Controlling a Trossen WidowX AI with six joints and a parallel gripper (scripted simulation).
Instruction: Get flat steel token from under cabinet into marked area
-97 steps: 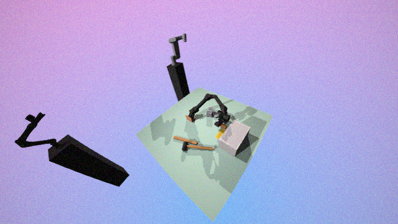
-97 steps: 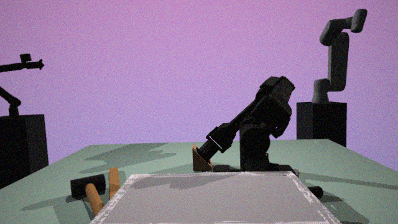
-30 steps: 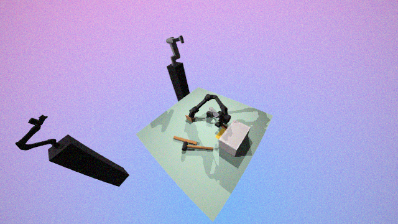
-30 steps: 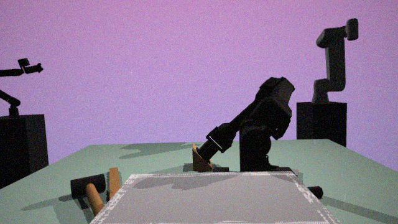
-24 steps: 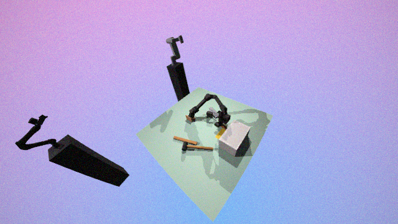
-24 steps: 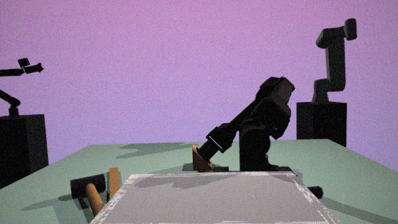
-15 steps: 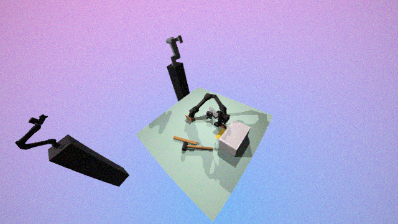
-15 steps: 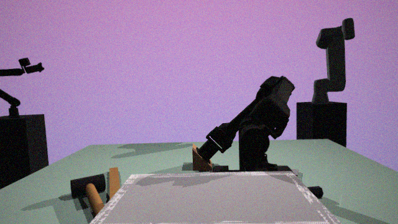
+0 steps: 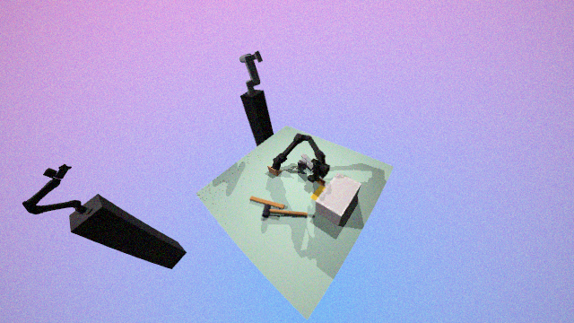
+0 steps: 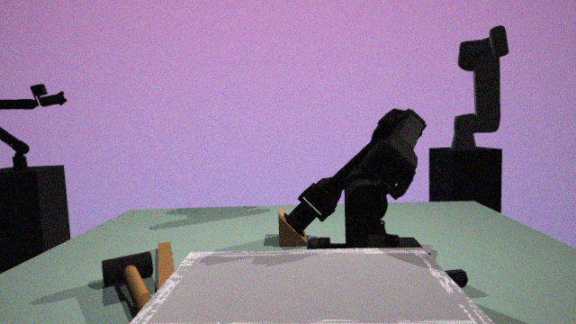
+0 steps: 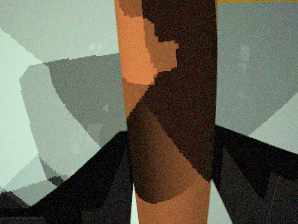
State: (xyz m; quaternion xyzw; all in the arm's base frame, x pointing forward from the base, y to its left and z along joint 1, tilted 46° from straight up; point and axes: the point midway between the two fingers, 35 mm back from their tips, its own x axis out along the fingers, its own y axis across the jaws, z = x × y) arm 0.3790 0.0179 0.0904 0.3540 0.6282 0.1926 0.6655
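My gripper [image 9: 320, 179] [image 11: 165, 136] is shut on an orange-brown wooden handle [image 11: 174, 172], just in front of the pale cabinet [image 9: 340, 193] [image 10: 315, 288]. The handle runs up through the middle of the wrist view; its far end is not clear. The yellow marked area [image 9: 317, 193] [image 11: 260, 1] lies beside the cabinet's front; only a sliver shows in the wrist view. No token can be made out in any view. In the exterior view the cabinet top hides the fingertips and the marked area.
A mallet with a black head [image 9: 266, 211] [image 10: 127, 268] and an orange stick [image 9: 265, 201] [image 10: 165, 265] lie to the side of the cabinet. A black cylinder end [image 10: 457, 277] shows beyond the cabinet's other side. Two other arms stand on pedestals off the table.
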